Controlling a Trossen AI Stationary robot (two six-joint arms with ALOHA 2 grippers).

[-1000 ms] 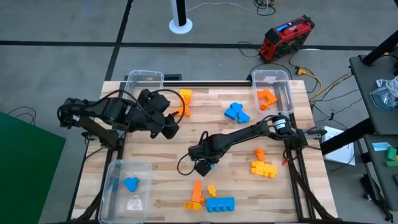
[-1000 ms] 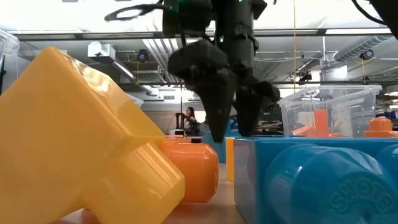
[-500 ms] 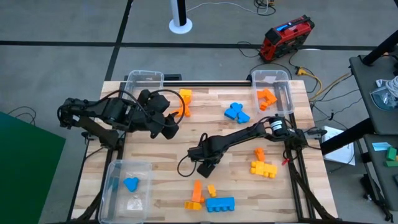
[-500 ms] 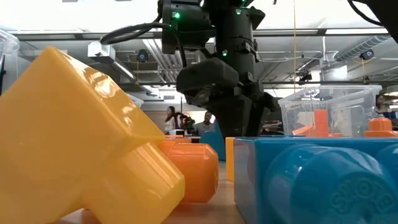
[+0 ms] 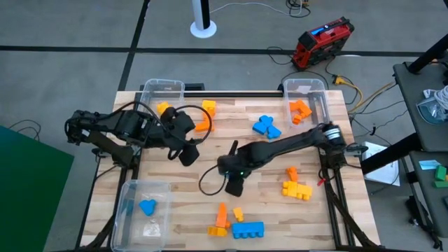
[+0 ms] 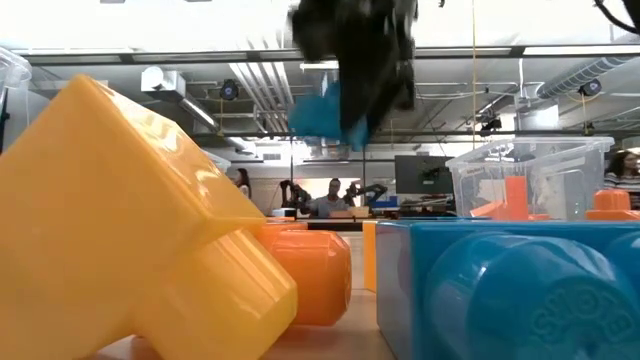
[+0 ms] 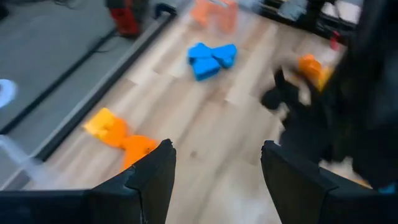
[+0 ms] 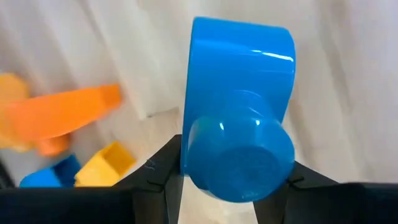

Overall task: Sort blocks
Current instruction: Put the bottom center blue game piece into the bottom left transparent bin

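Right claw sits over the middle of the table in the high view, its arm stretched in low from the right edge. Left claw hangs just left of it, arm folded in from the left edge. Loose blocks are scattered all around on the wood: orange and yellow ones near the back, a blue pair to their right.

Low view: the right claw is lifted above the table, with a blue block in it.

Left wrist view: fingers spread wide, nothing between them.

Right wrist view: fingers pinching that blue block from both sides.
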